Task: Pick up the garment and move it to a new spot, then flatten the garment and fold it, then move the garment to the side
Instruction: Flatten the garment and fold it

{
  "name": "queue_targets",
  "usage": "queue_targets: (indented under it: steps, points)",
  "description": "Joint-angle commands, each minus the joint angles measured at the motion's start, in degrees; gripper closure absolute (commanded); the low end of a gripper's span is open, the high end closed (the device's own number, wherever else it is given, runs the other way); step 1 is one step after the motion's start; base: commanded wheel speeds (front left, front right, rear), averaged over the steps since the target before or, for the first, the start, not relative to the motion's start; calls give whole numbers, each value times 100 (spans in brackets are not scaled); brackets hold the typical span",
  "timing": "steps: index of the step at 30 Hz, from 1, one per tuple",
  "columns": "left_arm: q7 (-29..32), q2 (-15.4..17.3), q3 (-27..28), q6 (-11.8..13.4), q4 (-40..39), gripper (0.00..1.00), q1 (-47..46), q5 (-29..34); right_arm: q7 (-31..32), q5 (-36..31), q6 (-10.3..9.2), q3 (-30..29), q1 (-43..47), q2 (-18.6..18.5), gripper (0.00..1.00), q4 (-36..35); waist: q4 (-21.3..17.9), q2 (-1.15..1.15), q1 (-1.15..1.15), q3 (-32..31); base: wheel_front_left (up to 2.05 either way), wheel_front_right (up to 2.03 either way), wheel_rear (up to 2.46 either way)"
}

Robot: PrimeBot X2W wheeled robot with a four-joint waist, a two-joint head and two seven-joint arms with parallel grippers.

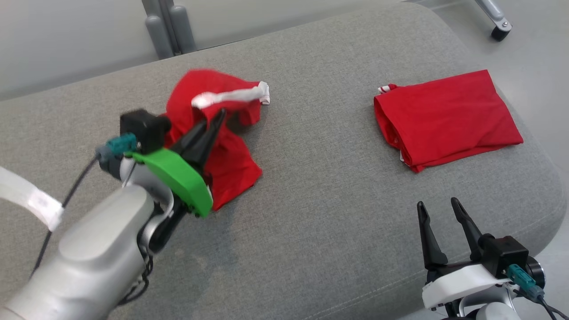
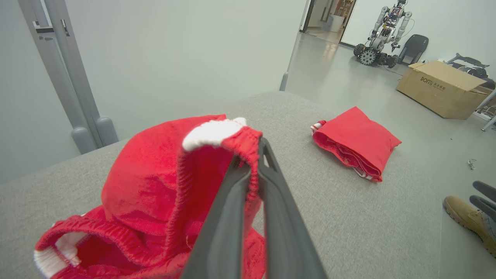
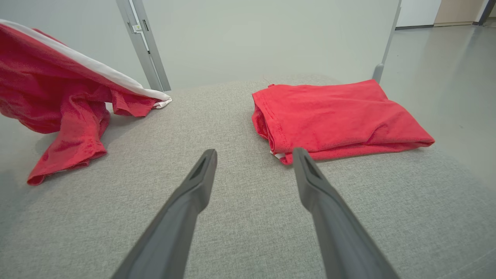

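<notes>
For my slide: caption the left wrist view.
Left gripper pinches crumpled red garment by its hem; folded red garment beyond.

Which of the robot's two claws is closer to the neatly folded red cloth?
Right. The right gripper sits open just short of the folded red cloth; the left gripper is far across, clamped on the crumpled garment.

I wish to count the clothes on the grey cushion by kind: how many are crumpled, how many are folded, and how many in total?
crumpled red garment: 1
folded red garment: 1
Total: 2
</notes>
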Motion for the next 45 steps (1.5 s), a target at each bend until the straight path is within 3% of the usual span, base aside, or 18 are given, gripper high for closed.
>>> queue_targets:
  steps: [1, 11, 18, 23, 27, 31, 32, 33, 34, 35, 45]
  points:
    - [-53, 53, -37, 60, -52, 100, 217, 34, -16, 50, -7, -20, 70, -6, 0, -8, 50, 0, 0, -9, 0, 0, 0]
    - [-230, 264, 53, 415, -810, 100, 2089, -34, -16, -67, -7, -109, 144, -6, 0, 3, 351, 0, 0, 14, 0, 0, 0]
    - [-226, 472, 1216, 601, -1268, 100, 3245, 275, -16, -122, -7, -147, 203, -6, 0, 13, 651, 0, 0, -21, 0, 0, 0]
    - [-227, 422, 2167, 249, -1278, 100, 3888, 626, -16, -181, -7, -149, 270, -6, 0, 24, 868, 0, 0, -100, 0, 0, 0]
    - [-228, 252, 2692, -175, -1113, 100, 4172, 1125, -16, -229, -7, -123, 273, -6, 0, 40, 999, 0, 0, -159, 0, 0, 0]
    - [-228, 64, 2982, -349, -1018, 98, 4392, 1615, -16, -270, -7, -86, 276, -6, 0, 52, 1077, 0, 0, -194, 0, 0, 0]
    - [-228, -54, 3084, -397, -911, 58, 4521, 1833, -16, -300, -7, -60, 275, -7, 0, 54, 1111, 0, 0, -197, 0, 0, 0]
    - [-228, -117, 3115, -401, -847, 40, 4570, 1926, -16, -307, -7, -53, 279, -7, 0, 50, 1126, 0, 0, -198, 0, 0, 0]
    - [-228, -156, 3074, -407, -842, 10, 4588, 1968, -16, -323, -7, -54, 285, -8, 0, 47, 1139, 0, 0, -198, 0, 0, 0]
    - [-228, -174, 3034, -406, -830, 0, 4595, 2003, -16, -335, -7, -59, 286, -7, 0, 45, 1152, 0, 0, -195, 0, 0, 0]
    - [-228, -366, 3383, -411, -423, 0, 4558, 2276, -16, -409, -7, -102, 340, -47, 0, 47, 1263, 0, 0, -206, 0, 0, 0]
